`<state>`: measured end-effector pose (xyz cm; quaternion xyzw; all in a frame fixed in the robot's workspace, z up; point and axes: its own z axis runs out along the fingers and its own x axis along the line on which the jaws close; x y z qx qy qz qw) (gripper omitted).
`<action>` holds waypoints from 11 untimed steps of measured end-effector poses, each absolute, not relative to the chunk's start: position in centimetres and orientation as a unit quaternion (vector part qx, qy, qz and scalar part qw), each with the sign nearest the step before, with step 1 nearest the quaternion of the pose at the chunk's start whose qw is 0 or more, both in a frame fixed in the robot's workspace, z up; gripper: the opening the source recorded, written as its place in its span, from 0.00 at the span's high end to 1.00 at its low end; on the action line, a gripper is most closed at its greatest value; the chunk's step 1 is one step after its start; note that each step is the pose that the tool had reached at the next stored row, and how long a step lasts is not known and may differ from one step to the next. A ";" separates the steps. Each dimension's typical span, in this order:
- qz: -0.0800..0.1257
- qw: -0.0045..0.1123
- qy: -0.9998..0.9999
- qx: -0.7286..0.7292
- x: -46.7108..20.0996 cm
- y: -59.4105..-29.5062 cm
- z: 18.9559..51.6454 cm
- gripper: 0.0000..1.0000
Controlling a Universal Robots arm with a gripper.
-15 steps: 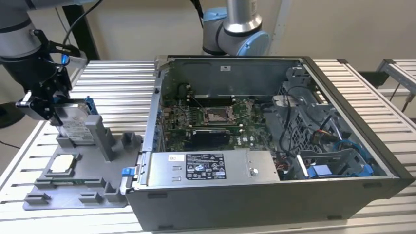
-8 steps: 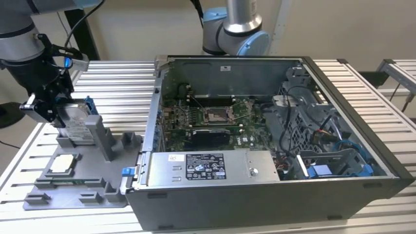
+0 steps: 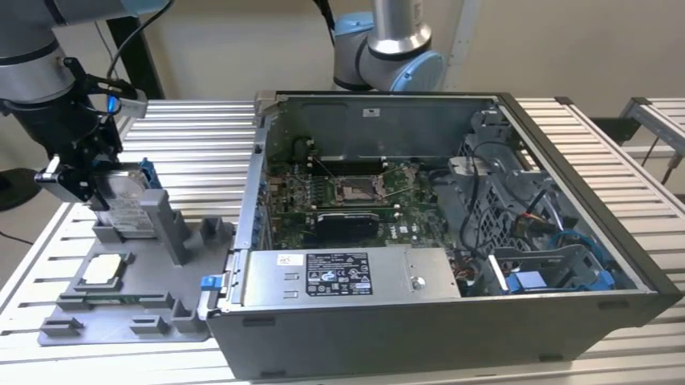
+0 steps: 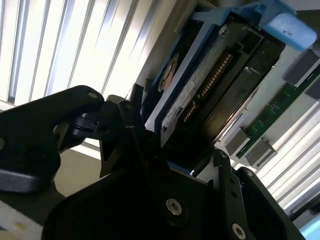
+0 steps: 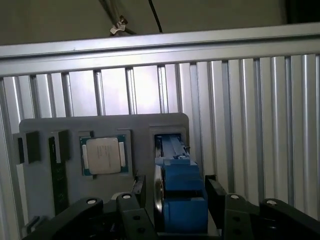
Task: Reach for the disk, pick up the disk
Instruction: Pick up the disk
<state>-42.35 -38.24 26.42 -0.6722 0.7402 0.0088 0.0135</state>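
- Exterior view: the disk [image 3: 128,204] stands on edge in a slot of the grey tray [image 3: 118,321], at the tray's end away from the camera. Its labelled face is turned to the camera; the open computer case [image 3: 450,337] sits just beside the tray on the exterior view's right.
- The gripper [image 3: 95,188] hangs straight over that slot and is low enough to overlap the disk's upper part. A small square chip [image 3: 104,269] lies flat in its own pocket of the tray, nearer the camera than the disk.
- The disk's bottom edge looks seated in the tray, so I judge the reach done and the lift not yet begun.
- Second wrist view: the disk [image 4: 215,80], with its blue rail and row of connector pins, runs between the two black jaws of the gripper [image 4: 175,137]. The jaws reach partway along its faces. From this angle I cannot tell whether either jaw presses on it.
- First wrist view: the gripper [image 5: 176,187] has one jaw on each side of the disk [image 5: 180,200], whose blue rail is seen edge-on in its tray [image 5: 135,125] slot. The chip [image 5: 103,155] sits in the neighbouring pocket.
- A thin dark gap shows between one jaw and the disk's silver face, while the other jaw is very close to the rail. I judge the jaws slightly parted around the disk, holding nothing firmly.
- What remains, as it looks here, is the squeeze and the lift out of the tray.
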 end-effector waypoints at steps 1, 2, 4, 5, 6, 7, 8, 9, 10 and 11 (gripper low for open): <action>0.009 0.014 0.740 -0.672 -42.4 -38.2 26.4 0.00; 0.010 0.014 0.740 -0.672 -42.4 -38.2 26.4 0.00; 0.011 0.015 0.740 -0.672 -42.4 -38.2 26.4 0.00; 0.011 0.015 0.740 -0.672 -42.4 -38.2 26.4 0.00; 0.011 0.016 0.740 -0.672 -42.4 -38.2 26.4 0.00; 0.012 0.016 0.740 -0.672 -42.4 -38.2 26.4 0.00; 0.012 0.017 0.740 -0.672 -42.4 -38.2 26.4 0.00; 0.013 0.017 0.740 -0.672 -42.4 -38.2 26.4 0.00; 0.013 0.017 0.740 -0.672 -42.4 -38.2 26.4 0.00; 0.013 0.018 0.740 -0.672 -42.4 -38.2 26.4 0.00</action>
